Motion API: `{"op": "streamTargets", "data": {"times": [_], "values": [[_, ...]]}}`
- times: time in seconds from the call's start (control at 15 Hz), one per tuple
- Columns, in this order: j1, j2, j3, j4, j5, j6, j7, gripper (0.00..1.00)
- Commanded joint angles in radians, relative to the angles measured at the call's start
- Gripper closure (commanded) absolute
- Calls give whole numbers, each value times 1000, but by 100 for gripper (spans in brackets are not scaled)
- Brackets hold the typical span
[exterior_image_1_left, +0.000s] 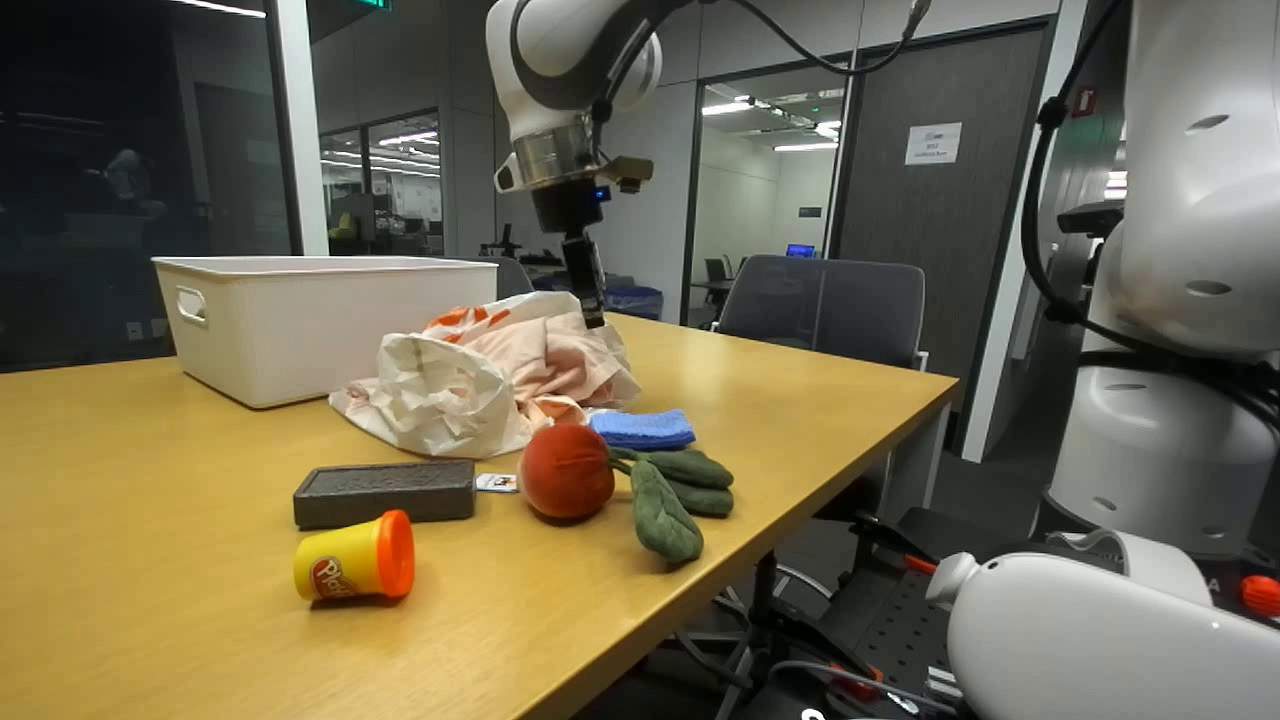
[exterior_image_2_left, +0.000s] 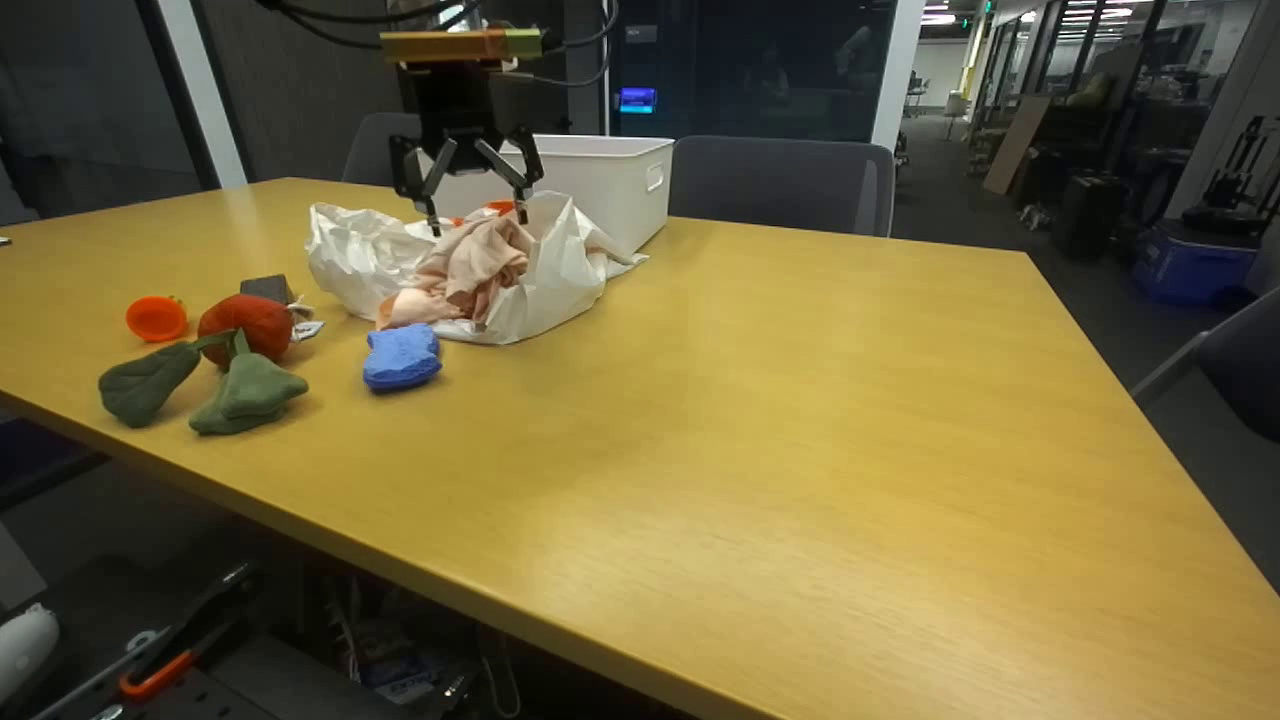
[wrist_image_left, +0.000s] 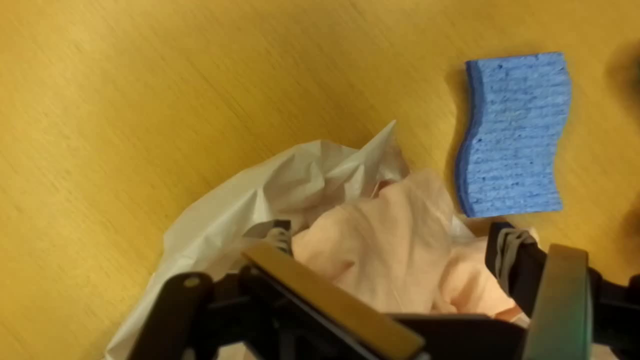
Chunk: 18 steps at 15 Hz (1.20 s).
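- Closest to the wrist camera we see our black, two-fingered pincer (wrist_image_left: 390, 236), its fingers spread wide with nothing clasped; whether the tips touch the fabric below, we cannot tell.
- Directly beneath the pincer, showing between its tips, we find a pale pink, softly wrinkled fabric cloth (wrist_image_left: 385, 255), heaped amid a crinkled white plastic bag (exterior_image_1_left: 440, 395) with orange print.
- If we closed here, we judge that thin film could be caught along with the cloth, since one fingertip stands over the bag; the whole bundle might then drag.
- Loose folds could also slide free, should we pinch only a shallow crease.
- Near the pincer's opposite fingertip, we have a wavy-edged blue sponge (wrist_image_left: 515, 135) with a pitted, ribbed face; a low sideways sweep could knock it.
- Farther from the pincer we see a round, red-orange plush fruit (exterior_image_1_left: 565, 473) with padded green fabric leaves (exterior_image_1_left: 665, 515), plus a dark grey, rough-topped rectangular block (exterior_image_1_left: 385, 495).
- Well apart from the pincer, a smooth yellow plastic tub (exterior_image_1_left: 345, 560) with an orange lid (exterior_image_1_left: 397, 553) lies sideways on our wood-grained table (exterior_image_2_left: 800, 400); we think a bump could roll it.
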Motion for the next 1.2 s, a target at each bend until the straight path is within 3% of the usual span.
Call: {"op": "streamTargets", "data": {"times": [0.0,0.4,0.47,0.53,0.87,1.13], "values": [[-40,-99,-9,-8,113,-87,-133,0],[-69,-179,-54,-86,203,-207,-193,0],[-71,-208,-59,-115,198,-198,-176,0],[-62,-138,-53,-53,176,-192,-167,0],[-64,-178,-62,-101,176,-193,-167,0],[-51,-228,-54,-230,282,-8,-174,0]]}}
